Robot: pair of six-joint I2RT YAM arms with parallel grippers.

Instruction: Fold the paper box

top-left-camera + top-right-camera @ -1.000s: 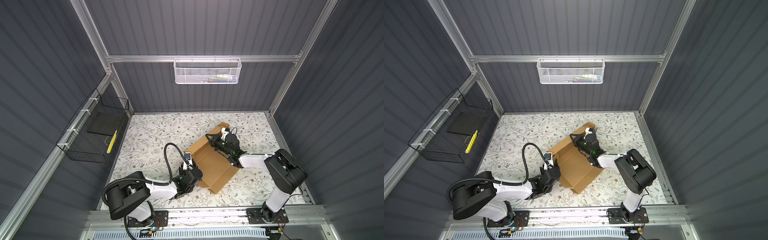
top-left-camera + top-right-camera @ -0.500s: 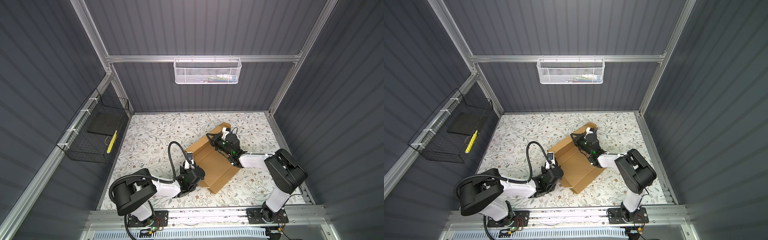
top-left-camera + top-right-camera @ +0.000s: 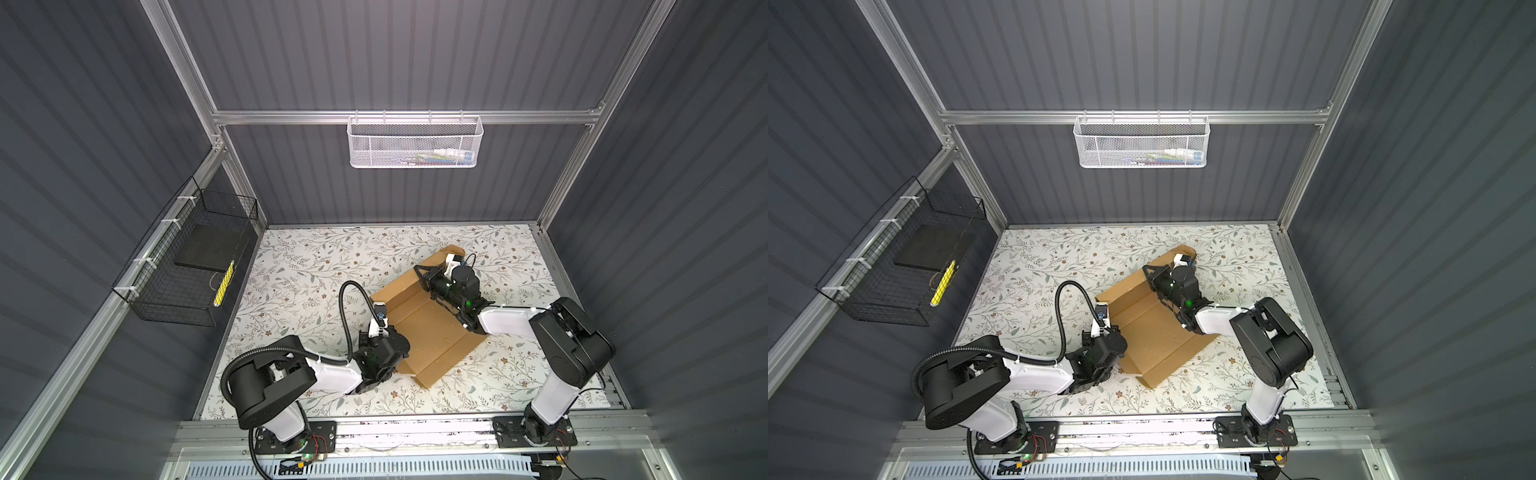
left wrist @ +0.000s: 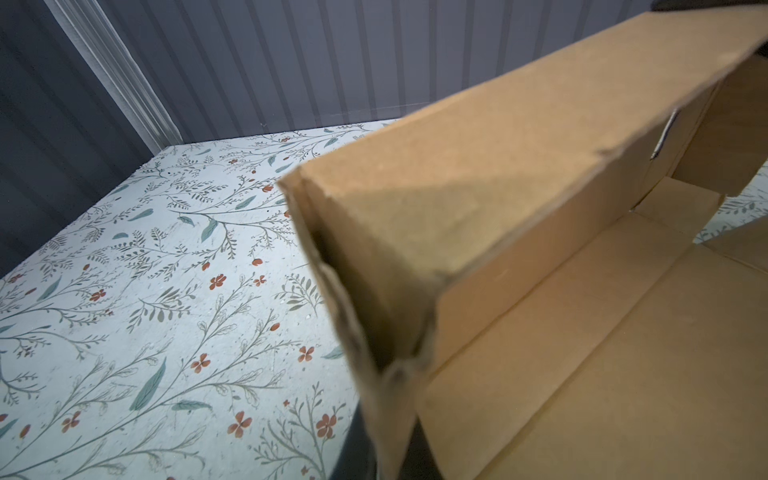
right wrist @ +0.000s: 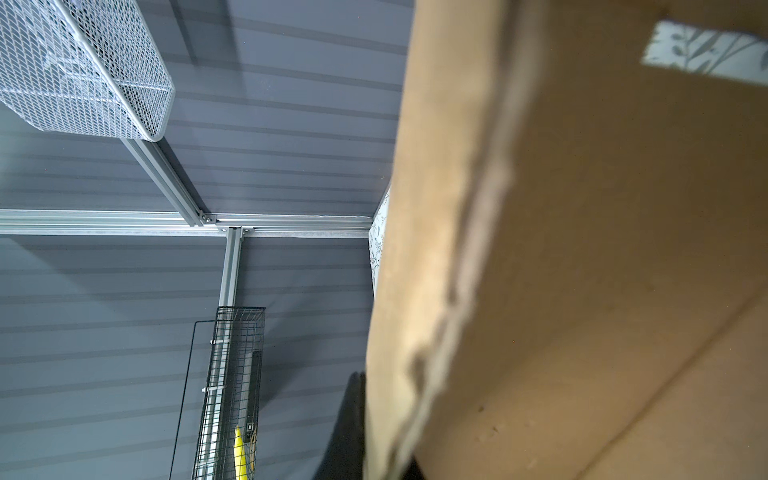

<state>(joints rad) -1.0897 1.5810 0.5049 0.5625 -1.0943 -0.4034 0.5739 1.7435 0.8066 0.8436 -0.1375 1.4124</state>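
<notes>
The left gripper (image 4: 390,455) has closed from part-open a second ago and now pinches the near end of the paper box's (image 4: 582,332) folded side wall, a dark finger on either side of the cardboard. It has turned slightly, almost in place, since then. The right gripper (image 5: 376,453) has not shifted and is clamped narrow on the edge of a raised flap, which fills the view ahead of it.

Ahead of the left gripper the wall stands upright, doubled over with a hollow showing at its cut end. Beside it, on the gripper's inner side, the creased floor panels lie flat. In both top views the paper box (image 3: 432,332) sits slantwise between the two grippers, brown and half formed, with its long side nearer the right arm unraised.

On the outer side of the left gripper the floral tabletop (image 3: 311,282) runs bare to the grey wall. Past the right gripper a strip of tabletop remains before the back wall, where a white mesh basket (image 3: 415,141) hangs high. A black wire basket (image 3: 187,266) hangs on the wall beyond the left arm.
</notes>
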